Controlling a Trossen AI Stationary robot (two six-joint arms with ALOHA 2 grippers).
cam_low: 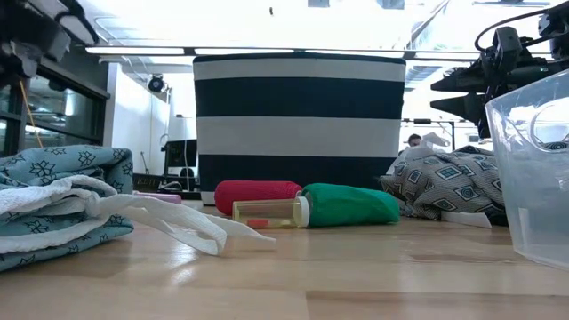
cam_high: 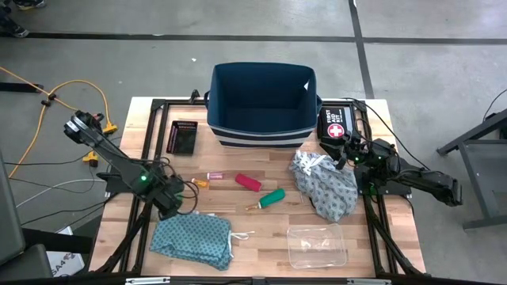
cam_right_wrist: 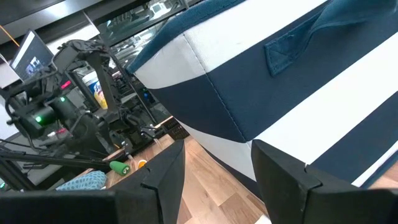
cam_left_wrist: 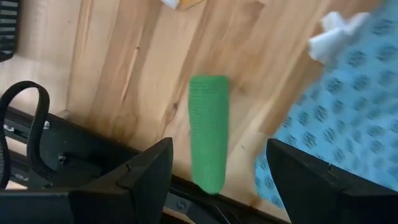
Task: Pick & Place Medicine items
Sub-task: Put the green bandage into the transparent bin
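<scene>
My left gripper (cam_left_wrist: 214, 180) hangs spread over a green tube (cam_left_wrist: 208, 130) left of the striped basket (cam_high: 261, 107).

It looks knitted, long axis running between my fingers; right gripper (cam_right_wrist: 214, 177), open, faces the basket.

Green knit-textured tube (cam_left_wrist: 208, 130): flat on the desk, lying between the open left pincer (cam_left_wrist: 217, 171) fingers. Red-pink tube (cam_high: 248, 183), second green tube (cam_high: 273, 198), small orange vial (cam_high: 200, 183): lying beyond that pincer, mid-desk, apart.
</scene>
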